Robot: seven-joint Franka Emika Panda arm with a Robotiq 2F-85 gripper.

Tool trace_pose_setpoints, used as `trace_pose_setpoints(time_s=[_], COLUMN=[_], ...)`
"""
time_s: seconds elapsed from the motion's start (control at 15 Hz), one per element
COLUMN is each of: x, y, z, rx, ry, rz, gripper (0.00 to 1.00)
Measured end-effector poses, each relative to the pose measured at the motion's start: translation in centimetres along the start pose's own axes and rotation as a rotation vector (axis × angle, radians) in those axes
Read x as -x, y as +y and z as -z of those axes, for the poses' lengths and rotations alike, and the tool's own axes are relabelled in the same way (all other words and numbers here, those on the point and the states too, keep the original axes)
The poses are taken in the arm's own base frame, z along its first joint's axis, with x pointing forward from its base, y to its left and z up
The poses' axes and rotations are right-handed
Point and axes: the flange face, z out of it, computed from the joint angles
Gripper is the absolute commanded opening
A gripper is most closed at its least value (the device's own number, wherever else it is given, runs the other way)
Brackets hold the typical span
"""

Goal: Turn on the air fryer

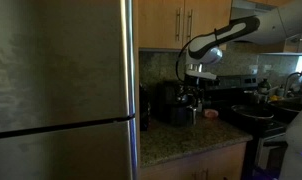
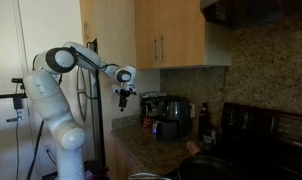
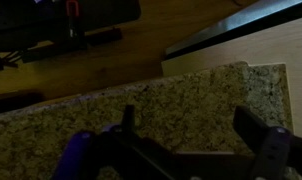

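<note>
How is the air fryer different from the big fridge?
The fridge is silvery metal; the air fryer is black. The fridge is tall and fills much of an exterior view; the air fryer is small. The air fryer sits on the counter; the fridge stands beside it. Both are boxy and upright.

Dim, soft, low-resolution indoor views

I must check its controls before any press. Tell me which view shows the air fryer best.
An exterior view: the air fryer stands lit and unblocked on the counter. In an exterior view the air fryer is a dim dark shape by the gripper. The wrist view shows granite counter, not it.
</note>
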Motion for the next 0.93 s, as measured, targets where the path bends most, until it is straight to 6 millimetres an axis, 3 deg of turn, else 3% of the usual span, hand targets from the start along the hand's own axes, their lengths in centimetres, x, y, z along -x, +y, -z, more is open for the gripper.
trace_pose_setpoints(time_s=[0.33, 0.73, 0.93], x=[-0.7, -6.8, -7.7], y=[0.2, 2.8, 2.9], z=[-0.2, -4.4, -4.9], rx=[-0.010, -0.030, -0.044], ry=[0.039, 0.346, 0.404], rz=[-0.017, -0.077, -0.102], gripper=[1.00, 1.00, 1.00])
